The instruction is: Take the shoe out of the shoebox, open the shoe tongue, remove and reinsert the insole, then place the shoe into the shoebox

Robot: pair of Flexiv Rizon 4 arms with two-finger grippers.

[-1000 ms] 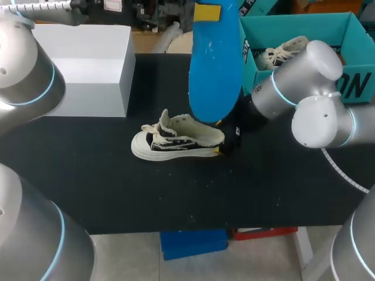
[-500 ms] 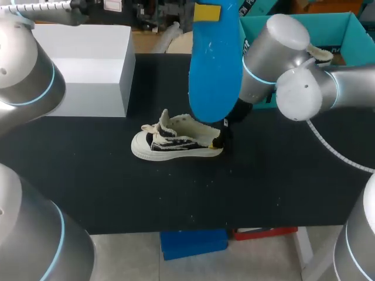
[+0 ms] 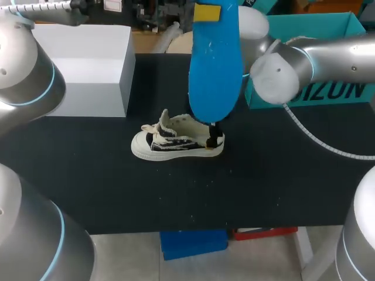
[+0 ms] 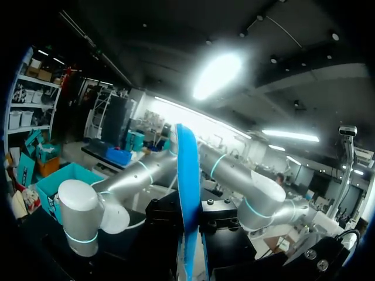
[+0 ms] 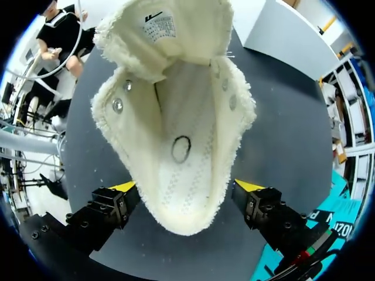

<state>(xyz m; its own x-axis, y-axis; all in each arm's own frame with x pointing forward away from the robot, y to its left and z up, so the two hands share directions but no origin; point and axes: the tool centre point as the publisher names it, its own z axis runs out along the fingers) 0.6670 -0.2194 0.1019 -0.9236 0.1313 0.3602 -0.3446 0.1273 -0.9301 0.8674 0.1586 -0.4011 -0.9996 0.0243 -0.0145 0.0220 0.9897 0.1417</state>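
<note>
The shoe (image 3: 176,139) sits mid-frame on the table (image 3: 275,175); your right claw (image 5: 187,186) straddles its heel, wide apart — close off-centre and it skids. Your left claw (image 4: 188,225) pinches the insole (image 3: 214,64) above — it could buckle on entry.

The shoe (image 5: 176,134) is rough cream cloth, frayed at the rim, with shiny metal eyelets (image 5: 118,106); the insole (image 3: 214,70) is smooth matt blue, perhaps foam; the table (image 3: 281,175) matt black; the shoebox (image 3: 328,102) teal cardboard.
</note>
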